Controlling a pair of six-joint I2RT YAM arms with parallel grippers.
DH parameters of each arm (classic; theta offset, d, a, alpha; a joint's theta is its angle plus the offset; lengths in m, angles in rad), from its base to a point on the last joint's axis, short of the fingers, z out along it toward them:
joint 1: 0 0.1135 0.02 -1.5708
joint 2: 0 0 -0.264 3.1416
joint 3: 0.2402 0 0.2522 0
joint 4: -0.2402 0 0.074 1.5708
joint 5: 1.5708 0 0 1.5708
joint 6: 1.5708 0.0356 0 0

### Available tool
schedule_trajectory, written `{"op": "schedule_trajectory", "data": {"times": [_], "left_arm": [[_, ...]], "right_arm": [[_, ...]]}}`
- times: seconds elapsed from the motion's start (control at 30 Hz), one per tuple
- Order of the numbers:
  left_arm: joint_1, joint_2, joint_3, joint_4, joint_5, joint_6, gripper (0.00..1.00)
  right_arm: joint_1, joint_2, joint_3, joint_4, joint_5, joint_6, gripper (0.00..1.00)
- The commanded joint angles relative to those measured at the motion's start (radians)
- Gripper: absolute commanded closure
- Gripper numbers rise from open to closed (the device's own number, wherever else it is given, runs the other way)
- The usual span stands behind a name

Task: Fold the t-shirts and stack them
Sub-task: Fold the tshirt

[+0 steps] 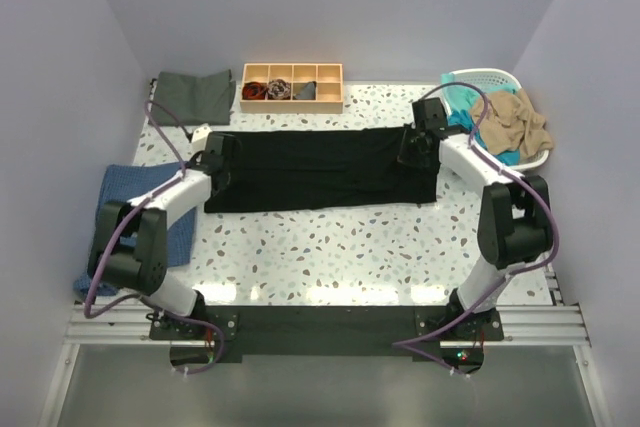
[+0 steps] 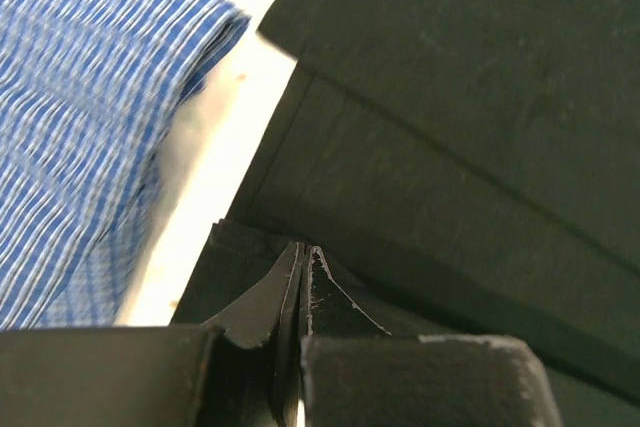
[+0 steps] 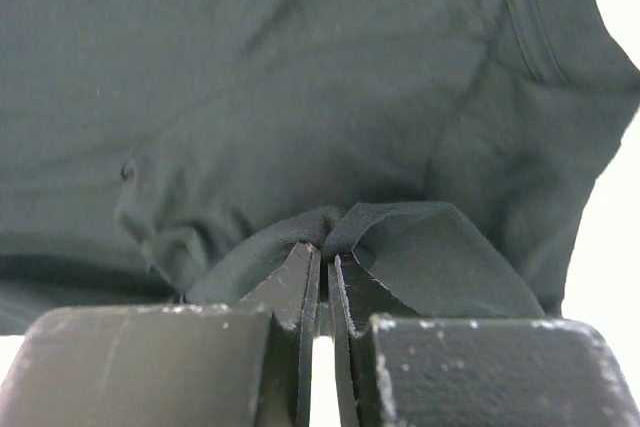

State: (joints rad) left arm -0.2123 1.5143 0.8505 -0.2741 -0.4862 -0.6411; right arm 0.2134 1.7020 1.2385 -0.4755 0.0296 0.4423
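Note:
A large black t-shirt (image 1: 320, 169) lies stretched across the middle of the table, folded lengthwise. My left gripper (image 1: 216, 154) is shut on its left end; the left wrist view shows the jaws (image 2: 304, 252) pinching black cloth (image 2: 450, 127). My right gripper (image 1: 415, 143) is shut on its right end, with a fold of black cloth (image 3: 330, 222) caught between the jaws. A dark grey-green t-shirt (image 1: 195, 95) lies folded at the back left. Teal (image 1: 462, 107) and tan (image 1: 515, 122) t-shirts fill the basket at the back right.
A white laundry basket (image 1: 495, 78) stands at the back right. A wooden divided tray (image 1: 293, 86) with small bundled cloth pieces stands at the back centre. A blue striped cloth (image 1: 140, 222) lies at the left edge and shows in the left wrist view (image 2: 90, 117).

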Motion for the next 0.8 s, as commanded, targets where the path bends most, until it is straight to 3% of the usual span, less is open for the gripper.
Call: {"op": "schedule_trajectory", "data": {"times": [0.0, 0.03, 0.07, 0.1, 0.17, 0.23, 0.4, 0.47, 0.57, 0.77], "left_arm": [[0.022, 0.112, 0.119, 0.059, -0.005, 0.037, 1.0], [0.024, 0.13, 0.13, 0.059, -0.005, 0.037, 1.0], [0.025, 0.162, 0.142, 0.058, -0.003, 0.037, 0.87], [0.025, 0.175, 0.16, 0.059, -0.006, 0.034, 0.79], [0.03, 0.192, 0.176, 0.058, -0.027, 0.038, 0.71], [0.034, 0.188, 0.188, 0.065, -0.054, 0.046, 0.64], [0.039, 0.143, 0.206, 0.036, -0.081, 0.061, 0.61], [0.039, 0.097, 0.181, 0.045, -0.052, 0.061, 0.61], [0.037, 0.04, 0.141, 0.062, 0.027, 0.06, 0.61], [0.025, -0.034, 0.061, 0.096, 0.132, 0.066, 0.62]], "right_arm": [[-0.012, 0.097, 0.119, 0.029, -0.019, -0.027, 1.0], [-0.014, 0.111, 0.148, 0.028, -0.013, -0.03, 0.93], [-0.016, 0.122, 0.16, 0.028, -0.013, -0.039, 0.73], [-0.019, 0.133, 0.171, 0.037, -0.013, -0.05, 0.69], [-0.02, 0.136, 0.187, 0.072, 0.007, -0.068, 0.69], [-0.026, 0.124, 0.191, 0.12, 0.015, -0.082, 0.62], [-0.028, 0.078, 0.207, 0.059, -0.048, -0.105, 0.54], [-0.026, 0.071, 0.208, 0.009, -0.149, -0.12, 0.54], [-0.016, 0.016, 0.132, -0.011, -0.256, -0.105, 0.53], [0.052, -0.073, -0.008, -0.017, -0.286, -0.094, 0.53]]}}
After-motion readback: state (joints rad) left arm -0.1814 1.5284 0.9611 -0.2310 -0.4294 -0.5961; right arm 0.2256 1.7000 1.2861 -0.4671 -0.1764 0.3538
